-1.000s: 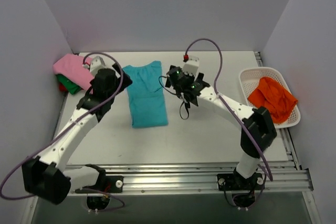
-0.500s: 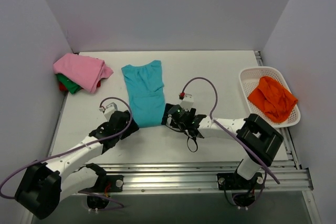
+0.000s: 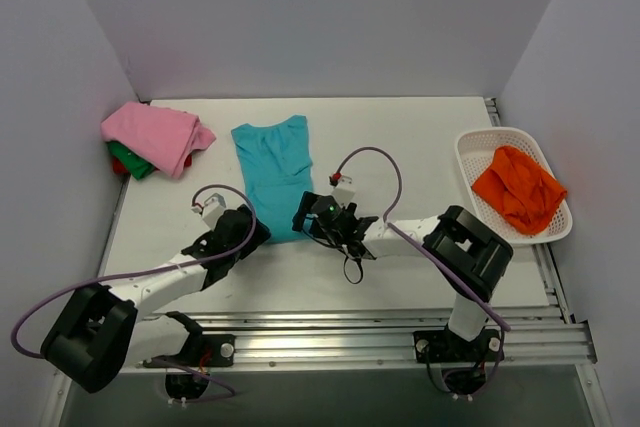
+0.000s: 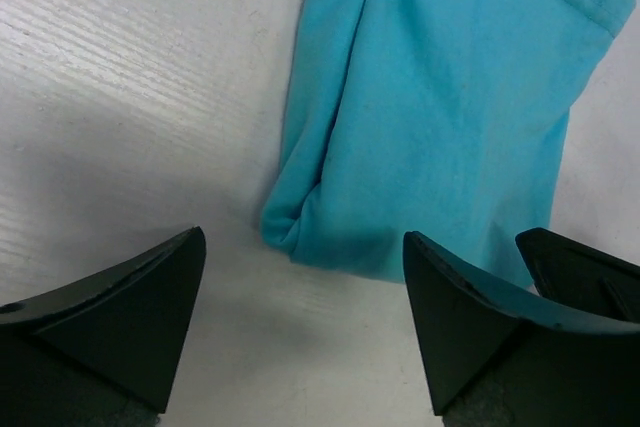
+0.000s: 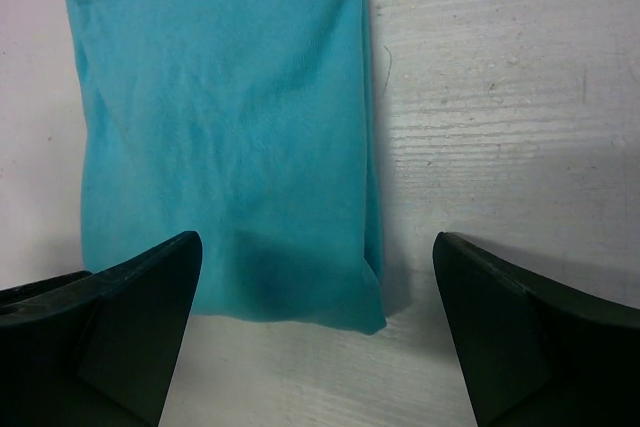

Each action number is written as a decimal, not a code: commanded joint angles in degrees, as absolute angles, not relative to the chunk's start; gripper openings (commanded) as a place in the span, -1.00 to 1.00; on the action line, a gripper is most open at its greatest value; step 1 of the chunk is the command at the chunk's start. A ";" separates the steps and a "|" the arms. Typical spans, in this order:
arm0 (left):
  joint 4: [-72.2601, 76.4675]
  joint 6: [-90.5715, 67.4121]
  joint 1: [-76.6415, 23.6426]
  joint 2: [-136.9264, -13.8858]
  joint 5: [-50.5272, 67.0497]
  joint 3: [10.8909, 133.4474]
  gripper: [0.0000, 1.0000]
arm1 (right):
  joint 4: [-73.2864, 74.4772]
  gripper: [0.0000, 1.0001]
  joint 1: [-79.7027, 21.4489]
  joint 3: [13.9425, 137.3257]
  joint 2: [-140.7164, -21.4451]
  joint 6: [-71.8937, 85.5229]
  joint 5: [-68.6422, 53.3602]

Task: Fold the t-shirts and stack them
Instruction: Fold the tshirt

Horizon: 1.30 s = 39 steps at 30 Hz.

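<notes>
The teal t-shirt (image 3: 274, 172) lies flat on the table, folded into a long strip, neck end far. My left gripper (image 3: 252, 231) is open low at the strip's near left corner, which shows in the left wrist view (image 4: 440, 127) between and ahead of the fingers (image 4: 120, 317). My right gripper (image 3: 306, 219) is open at the near right corner; the right wrist view shows the teal hem (image 5: 230, 147) just ahead of its spread fingers (image 5: 520, 327). Neither grips cloth. A folded pink shirt (image 3: 155, 135) tops green (image 3: 128, 160) and red ones at the far left.
A white lattice basket (image 3: 478, 150) at the right edge holds a crumpled orange shirt (image 3: 518, 189). Grey walls close in on the left, back and right. A metal rail (image 3: 380, 335) runs along the near edge by the arm bases.
Both arms swept from the shirt's far end down to its near end, then closed in on the near corners. The shirt has stayed in place.
</notes>
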State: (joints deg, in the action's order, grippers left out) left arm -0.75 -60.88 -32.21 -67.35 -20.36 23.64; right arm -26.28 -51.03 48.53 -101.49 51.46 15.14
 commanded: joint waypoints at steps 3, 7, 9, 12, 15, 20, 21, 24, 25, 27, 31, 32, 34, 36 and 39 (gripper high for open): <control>5.89 -62.31 -32.34 -69.78 -21.53 23.73 0.65 | -22.85 0.82 -50.27 49.40 -104.06 52.47 14.06; 6.68 -62.31 -32.34 -71.36 -21.97 24.26 0.55 | -23.90 0.57 -50.10 49.40 -105.64 52.65 13.01; 7.46 -62.32 -32.43 -71.98 -22.06 24.26 0.52 | -24.34 0.24 -50.10 49.48 -106.17 52.56 12.66; 8.08 -62.31 -32.43 -72.86 -22.15 24.34 0.49 | -24.52 -0.13 -50.10 49.57 -106.70 52.56 12.48; 9.48 -62.31 -32.34 -74.00 -22.50 24.26 0.42 | -24.70 -0.48 -50.10 49.48 -107.49 52.56 12.13; 10.98 -62.05 -32.26 -76.11 -22.24 25.05 -0.06 | -24.35 -0.74 -50.10 49.48 -108.11 52.65 11.87; 11.25 -61.96 -32.26 -76.64 -22.41 25.14 -0.17 | -24.26 -0.77 -50.01 49.40 -108.11 52.65 11.78; 12.30 -61.44 -32.26 -77.43 -22.85 25.22 -0.60 | -24.35 -0.85 -50.10 48.96 -107.93 52.65 11.78; 12.57 -61.17 -32.26 -77.43 -23.03 25.22 -0.76 | -24.35 -0.89 -50.10 48.78 -107.84 52.65 11.86; 12.66 -60.82 -32.34 -77.26 -22.94 25.05 -0.95 | -24.17 -1.00 -50.18 48.52 -107.32 52.47 11.78; 10.64 -61.34 -33.66 -73.66 -21.71 23.74 -0.95 | -22.86 -1.00 -51.50 45.80 -104.42 52.91 13.00; 8.11 -61.61 -34.36 -70.61 -21.97 23.47 -0.95 | -21.46 -1.00 -52.03 45.18 -102.50 53.35 14.57; 4.41 -62.75 -37.51 -66.73 -23.98 23.29 -0.95 | -18.91 -1.00 -54.13 43.17 -100.21 53.96 16.25; -8.09 -64.41 -41.89 -55.35 -27.40 23.99 -0.95 | -14.62 -1.00 -57.45 41.15 -94.08 56.15 19.75; -14.92 -65.47 -44.29 -48.65 -29.26 24.78 -0.95 | -11.26 -1.00 -59.49 40.35 -90.55 57.56 21.79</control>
State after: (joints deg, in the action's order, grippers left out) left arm -2.79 -63.40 -41.65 -56.55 -24.21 23.22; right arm -21.45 -56.58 42.02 -96.42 55.20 16.47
